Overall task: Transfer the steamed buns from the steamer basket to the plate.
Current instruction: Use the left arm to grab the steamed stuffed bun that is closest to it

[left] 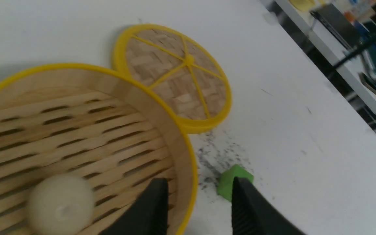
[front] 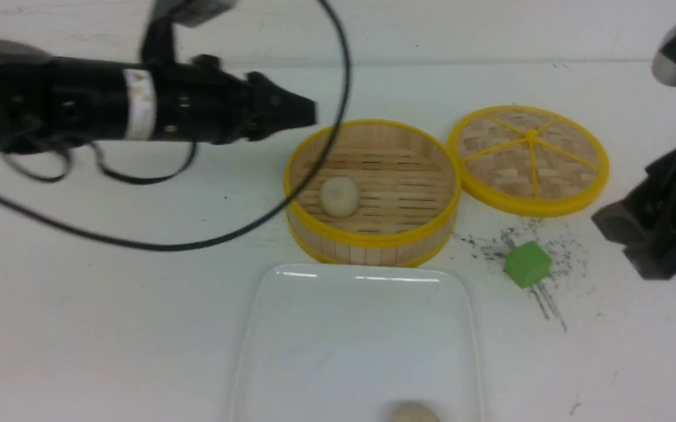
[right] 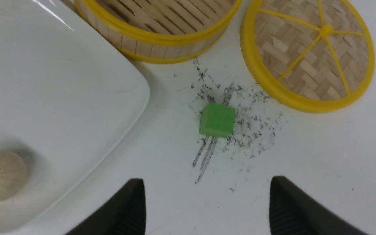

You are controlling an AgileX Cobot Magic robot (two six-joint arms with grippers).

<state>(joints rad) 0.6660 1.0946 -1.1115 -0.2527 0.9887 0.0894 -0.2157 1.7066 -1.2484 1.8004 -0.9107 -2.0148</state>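
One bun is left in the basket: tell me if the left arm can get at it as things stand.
Probably yes. The left gripper hangs open near the steamer basket, the lid lies off to the side, and nothing covers the bun.

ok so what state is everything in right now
steamer basket, uncovered, holding one bun
plate, holding the other bun
lid, off, flat on the table beside the basket
green cube, loose on the table
left tool, open, empty
right tool, open wide, empty
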